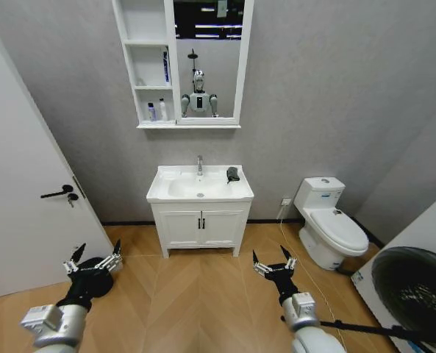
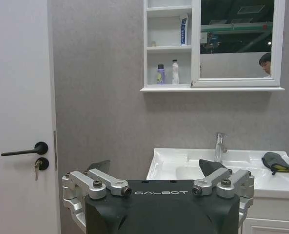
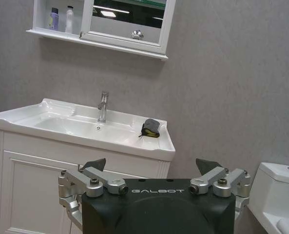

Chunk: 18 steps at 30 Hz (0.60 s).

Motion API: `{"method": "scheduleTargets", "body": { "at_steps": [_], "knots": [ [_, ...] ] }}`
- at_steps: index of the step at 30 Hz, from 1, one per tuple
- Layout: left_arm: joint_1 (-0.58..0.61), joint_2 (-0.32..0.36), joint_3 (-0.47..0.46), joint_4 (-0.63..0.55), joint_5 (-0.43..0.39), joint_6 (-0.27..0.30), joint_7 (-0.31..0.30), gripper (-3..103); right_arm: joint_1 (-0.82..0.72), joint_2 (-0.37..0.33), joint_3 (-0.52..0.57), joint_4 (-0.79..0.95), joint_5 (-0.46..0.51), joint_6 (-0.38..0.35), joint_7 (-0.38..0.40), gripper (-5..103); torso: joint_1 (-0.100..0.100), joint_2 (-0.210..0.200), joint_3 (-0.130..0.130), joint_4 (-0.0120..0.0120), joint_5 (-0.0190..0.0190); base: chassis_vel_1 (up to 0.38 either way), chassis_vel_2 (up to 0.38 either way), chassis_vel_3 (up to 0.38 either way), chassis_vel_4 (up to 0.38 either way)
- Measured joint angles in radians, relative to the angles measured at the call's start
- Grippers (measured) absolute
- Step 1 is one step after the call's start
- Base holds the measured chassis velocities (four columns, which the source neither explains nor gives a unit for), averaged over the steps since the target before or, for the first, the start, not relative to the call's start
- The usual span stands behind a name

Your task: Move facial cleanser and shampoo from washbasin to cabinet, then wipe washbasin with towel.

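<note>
Head view: towel (image 1: pixel 233 174) lies on washbasin (image 1: pixel 166 195) rim, faucet's right, ahead of both end effectors, well apart. Right end effector (image 1: pixel 273 263) nearer, fingers spread; left end effector (image 1: pixel 94 259) also spread. Cleanser (image 1: pixel 151 112) and shampoo (image 1: pixel 162 109) already in cabinet (image 1: pixel 145 45).

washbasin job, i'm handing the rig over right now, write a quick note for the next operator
Left gripper: open, empty, held above washbasin height, far short of the washbasin.
Right gripper: open, empty, likewise held above washbasin height.
Facial cleanser and shampoo: side by side in the bottom niche of the cabinet.
Towel: lying on the washbasin's right rear corner, beside the faucet.
Done: both bottles are in the cabinet.
Left: whether the washbasin has been wiped cannot be told from here.
</note>
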Motion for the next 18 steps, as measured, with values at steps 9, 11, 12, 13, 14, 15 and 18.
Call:
{"method": "scheduleTargets", "body": {
  "at_steps": [9,11,12,13,14,15,18],
  "knots": [
    [0.000,0.000,0.000,0.000,0.000,0.000,0.000,100,0.000,0.000,0.000,0.000,0.000,0.000,0.000,100,0.001,-0.001,0.000,0.0000,-0.0001,-0.025,0.025,0.025,-0.027],
    [0.000,0.000,0.000,0.000,0.000,0.000,0.000,100,0.000,0.000,0.000,0.000,0.000,0.000,0.000,100,0.000,0.000,0.000,0.0000,-0.0001,0.000,0.000,0.000,0.000],
    [0.000,0.000,0.000,0.000,0.000,0.000,0.000,100,0.000,0.000,0.000,0.000,0.000,0.000,0.000,100,0.000,0.000,0.000,0.0000,-0.0001,0.000,0.000,0.000,0.000],
    [0.000,0.000,0.000,0.000,0.000,0.000,0.000,100,0.000,0.000,0.000,0.000,0.000,0.000,0.000,100,0.000,0.000,0.000,0.0000,0.0000,0.000,0.000,0.000,0.000],
    [0.000,0.000,0.000,0.000,0.000,0.000,0.000,100,0.000,0.000,0.000,0.000,0.000,0.000,0.000,100,0.000,0.000,0.000,0.0000,0.0000,0.000,0.000,0.000,0.000],
    [0.000,0.000,0.000,0.000,0.000,0.000,0.000,100,0.000,0.000,0.000,0.000,0.000,0.000,0.000,100,0.000,0.000,0.000,0.0001,-0.0001,0.000,0.000,0.000,0.000],
    [0.000,0.000,0.000,0.000,0.000,0.000,0.000,100,0.000,0.000,0.000,0.000,0.000,0.000,0.000,100,0.000,0.000,0.000,0.0000,-0.0001,0.000,0.000,0.000,0.000]
  ]
}}
